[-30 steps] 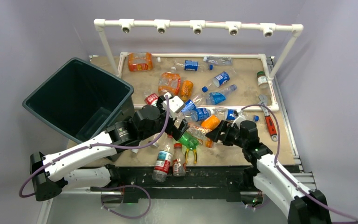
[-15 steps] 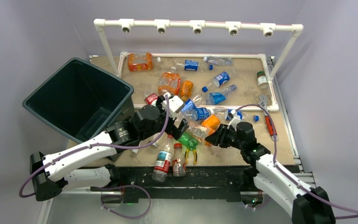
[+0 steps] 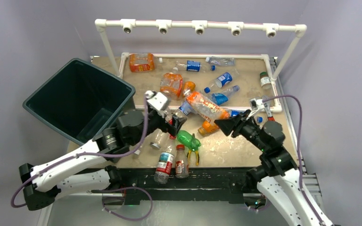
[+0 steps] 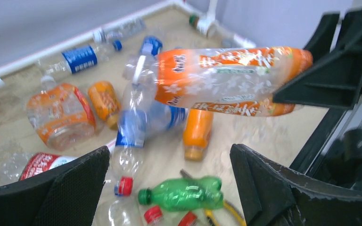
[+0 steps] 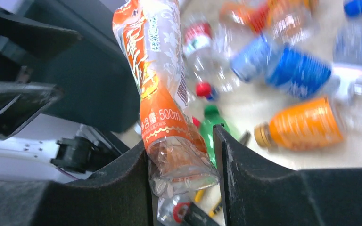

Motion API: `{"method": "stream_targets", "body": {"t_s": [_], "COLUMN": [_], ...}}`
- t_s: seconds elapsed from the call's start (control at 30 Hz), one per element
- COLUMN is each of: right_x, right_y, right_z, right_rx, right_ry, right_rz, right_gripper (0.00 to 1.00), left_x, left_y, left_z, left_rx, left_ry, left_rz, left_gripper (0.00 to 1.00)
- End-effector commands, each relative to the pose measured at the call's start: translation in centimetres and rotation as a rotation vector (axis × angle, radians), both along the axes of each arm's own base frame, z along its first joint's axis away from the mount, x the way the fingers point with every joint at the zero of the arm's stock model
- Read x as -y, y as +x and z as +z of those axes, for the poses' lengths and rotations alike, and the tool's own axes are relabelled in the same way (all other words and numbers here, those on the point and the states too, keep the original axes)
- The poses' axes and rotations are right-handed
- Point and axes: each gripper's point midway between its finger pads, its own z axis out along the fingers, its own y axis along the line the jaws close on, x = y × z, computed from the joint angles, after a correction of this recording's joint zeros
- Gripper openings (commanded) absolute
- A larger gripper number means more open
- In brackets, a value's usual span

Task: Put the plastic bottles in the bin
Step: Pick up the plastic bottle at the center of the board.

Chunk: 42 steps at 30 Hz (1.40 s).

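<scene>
My right gripper (image 3: pixel 222 125) is shut on the base of a clear bottle with an orange label (image 3: pixel 205 106) and holds it in the air, slanting up to the left; the right wrist view shows it squeezed between the fingers (image 5: pixel 169 117). My left gripper (image 3: pixel 173 123) is open and empty, just left of that bottle, above a green bottle (image 4: pixel 184 193). The held bottle (image 4: pixel 221 80) hangs ahead of the left fingers (image 4: pixel 273 188). The dark bin (image 3: pixel 80 96) stands at the left, tilted, its inside dark. Many other bottles (image 3: pixel 219 80) lie on the board.
Yellow-handled pliers (image 3: pixel 194 155) lie beside the green bottle (image 3: pixel 187 140). Two red-capped bottles (image 3: pixel 166 162) lie at the near edge. A white pipe frame (image 3: pixel 200 24) spans the back and right of the board. An orange bottle (image 5: pixel 306 125) lies below the right gripper.
My right gripper closed on the orange-labelled bottle and lifted it off the heap, rising and turning. My left arm rose a little and turned slightly.
</scene>
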Motion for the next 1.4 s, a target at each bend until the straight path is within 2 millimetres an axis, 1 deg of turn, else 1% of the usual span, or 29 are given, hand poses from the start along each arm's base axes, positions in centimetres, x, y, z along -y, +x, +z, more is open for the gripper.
{"method": "stream_targets", "body": {"t_s": [0.0, 0.03, 0.07, 0.17, 0.27, 0.4, 0.47, 0.53, 0.63, 0.7, 0.8, 0.97, 1.07, 1.3, 1.37], "right_x": [0.1, -0.1, -0.2, -0.7, -0.7, -0.7, -0.6, -0.3, -0.1, -0.2, -0.1, -0.2, -0.2, -0.2, -0.3], "right_y": [-1.9, -2.5, -3.3, -5.6, -7.5, -8.4, -8.7, -8.9, -9.0, -8.9, -8.9, -8.9, -8.8, -8.5, -8.5], "right_z": [6.0, 7.0, 8.6, 11.1, 12.3, 12.9, 13.1, 13.4, 13.9, 14.0, 14.0, 13.7, 13.5, 13.3, 13.2], "right_rx": [0.213, 0.265, 0.338, 0.496, 0.624, 0.717, 0.742, 0.760, 0.773, 0.770, 0.768, 0.759, 0.753, 0.745, 0.742], "right_ry": [0.025, 0.053, 0.102, 0.217, 0.290, 0.319, 0.335, 0.365, 0.404, 0.415, 0.430, 0.438, 0.431, 0.430, 0.430], "right_rz": [0.060, 0.079, 0.102, 0.181, 0.238, 0.261, 0.264, 0.257, 0.253, 0.253, 0.250, 0.257, 0.255, 0.249, 0.251], "right_gripper": [0.00, 0.00, 0.00, 0.00, 0.00, 0.00, 0.00, 0.00, 0.00, 0.00, 0.00, 0.00, 0.00, 0.00, 0.00], "left_x": [-2.2, -2.6, -3.0, -2.9, -3.0, -2.1, -1.1, 0.4, 2.9, 3.7, 4.1, 4.7, 4.7, 4.8, 5.0], "left_y": [-0.1, -0.4, -0.7, -1.8, -2.4, -3.7, -4.4, -5.0, -5.6, -6.0, -6.3, -5.8, -6.0, -5.9, -5.9], "left_z": [9.5, 11.0, 12.2, 14.6, 16.4, 18.6, 19.3, 19.7, 19.6, 19.7, 19.9, 19.8, 20.3, 21.3, 21.4], "left_rx": [0.130, 0.145, 0.152, 0.137, 0.095, 0.031, 0.000, -0.032, -0.071, -0.073, -0.056, -0.048, -0.033, -0.014, -0.012], "left_ry": [-0.358, -0.423, -0.482, -0.615, -0.730, -0.892, -0.934, -0.946, -0.936, -0.929, -0.932, -0.899, -0.896, -0.880, -0.867], "left_rz": [0.074, 0.075, 0.070, 0.019, -0.006, -0.103, -0.168, -0.243, -0.340, -0.384, -0.419, -0.407, -0.417, -0.415, -0.416], "left_gripper": [0.99, 0.99, 0.99, 0.99, 0.99, 0.99, 0.98, 0.96, 0.91, 0.88, 0.86, 0.80, 0.76, 0.75, 0.67]}}
